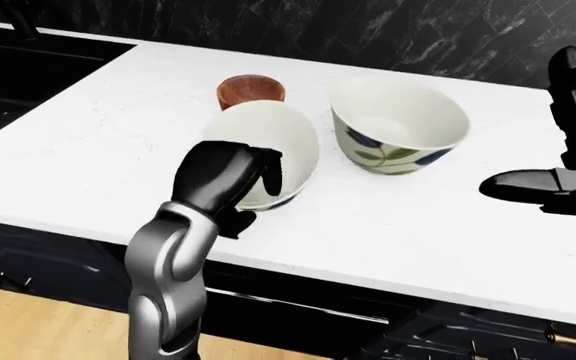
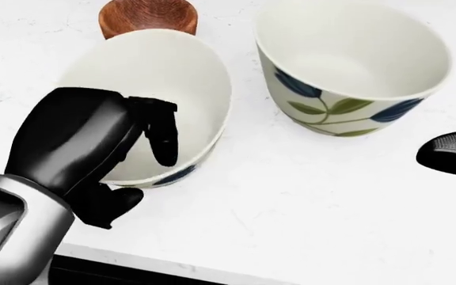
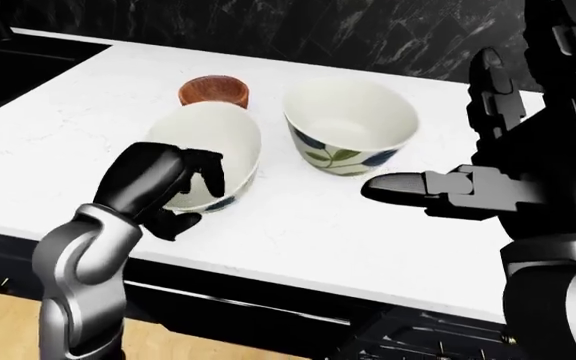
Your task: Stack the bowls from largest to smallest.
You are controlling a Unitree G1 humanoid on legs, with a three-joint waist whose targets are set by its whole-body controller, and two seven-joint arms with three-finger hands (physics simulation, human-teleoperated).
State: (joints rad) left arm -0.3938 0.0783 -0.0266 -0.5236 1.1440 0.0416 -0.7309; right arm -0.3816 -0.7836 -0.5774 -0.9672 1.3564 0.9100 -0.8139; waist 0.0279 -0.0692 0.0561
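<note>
Three bowls stand on the white counter. The middle-sized white bowl with blue flowers is tilted toward my left hand, whose fingers curl over its near rim with the thumb under it, shut on it. To its right stands the largest flowered bowl, upright. The small brown wooden bowl sits at the top of the head view, just beyond the tilted bowl. My right hand hovers open to the right of the large bowl, fingers spread upward and thumb pointing left.
A dark sink lies at the left of the counter in the left-eye view. A black marble wall runs along the top. The counter's near edge drops to dark cabinets and a wooden floor.
</note>
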